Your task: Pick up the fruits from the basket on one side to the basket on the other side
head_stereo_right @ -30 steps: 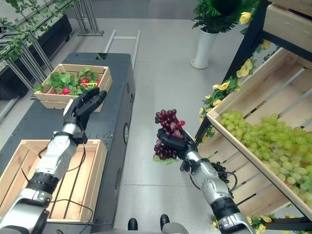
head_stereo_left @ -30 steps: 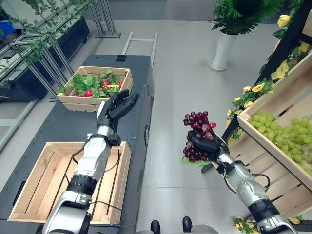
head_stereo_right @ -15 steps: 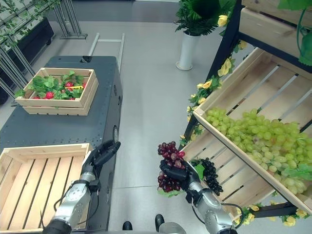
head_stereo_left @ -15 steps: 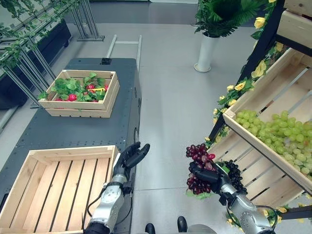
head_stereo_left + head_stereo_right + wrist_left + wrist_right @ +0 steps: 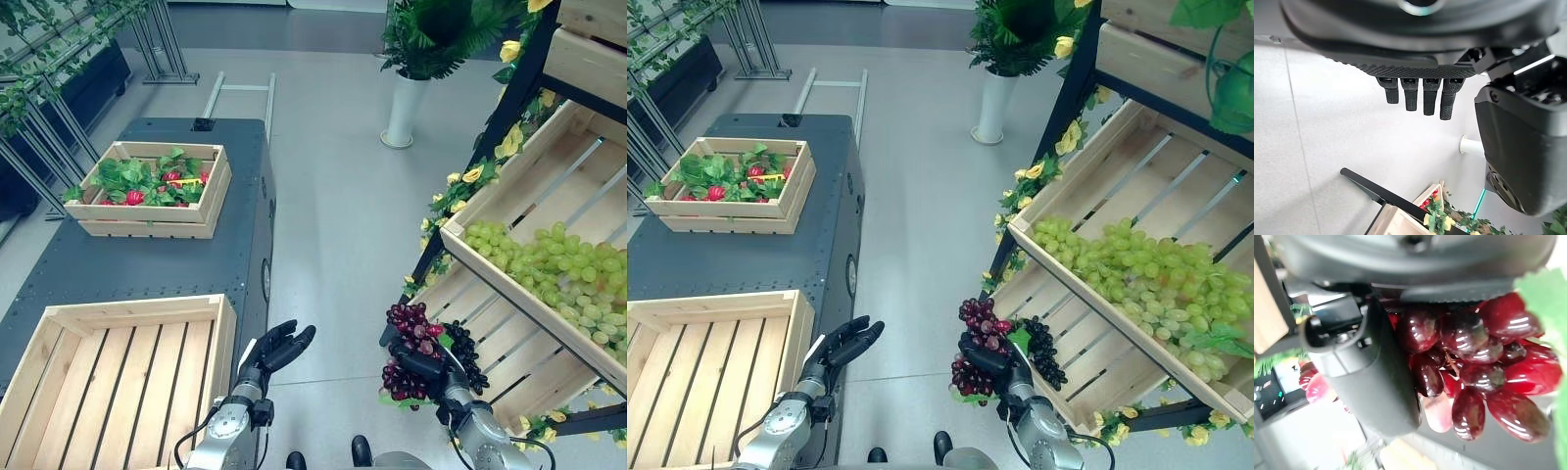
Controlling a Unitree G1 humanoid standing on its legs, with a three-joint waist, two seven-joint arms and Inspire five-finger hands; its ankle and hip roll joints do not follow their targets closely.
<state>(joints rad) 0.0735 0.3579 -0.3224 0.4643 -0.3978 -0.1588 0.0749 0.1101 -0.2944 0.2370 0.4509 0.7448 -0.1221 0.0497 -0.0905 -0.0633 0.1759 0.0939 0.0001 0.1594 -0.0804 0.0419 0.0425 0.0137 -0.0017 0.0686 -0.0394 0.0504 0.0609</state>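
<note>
Holding: right hand [image 5: 423, 362] has its fingers wrapped round a bunch of dark red grapes [image 5: 407, 354], carried in the air over the grey floor [image 5: 333, 206].
Left eye view, left hand: left hand [image 5: 274, 350] held out with straight fingers, nothing in it, just off the dark counter's [image 5: 147, 257] right edge.
Left eye view, crates: empty pale wooden slatted crate [image 5: 113, 377] at the counter's near end; smaller wooden crate of green leaves and red fruit [image 5: 152, 188] at its far end, well apart.
Left eye view, shelf: slanted wooden shelf crate [image 5: 549, 211] on the right holds a pile of green grapes [image 5: 549, 274]; a bunch of black grapes [image 5: 462, 354] lies in the lower shelf crate, just beside the red bunch.
Right eye view: same layout; red bunch [image 5: 978, 348] sits between counter and shelf, closer to the shelf; white vase with a green plant [image 5: 991, 98] stands on the floor far back.
Left wrist view: left hand's fingers [image 5: 1422, 98] straight in a row, thumb apart, floor past them.
Right wrist view: thumb [image 5: 1378, 382] pressed across the red grapes [image 5: 1474, 377], a green leaf [image 5: 1547, 323] at the edge.
</note>
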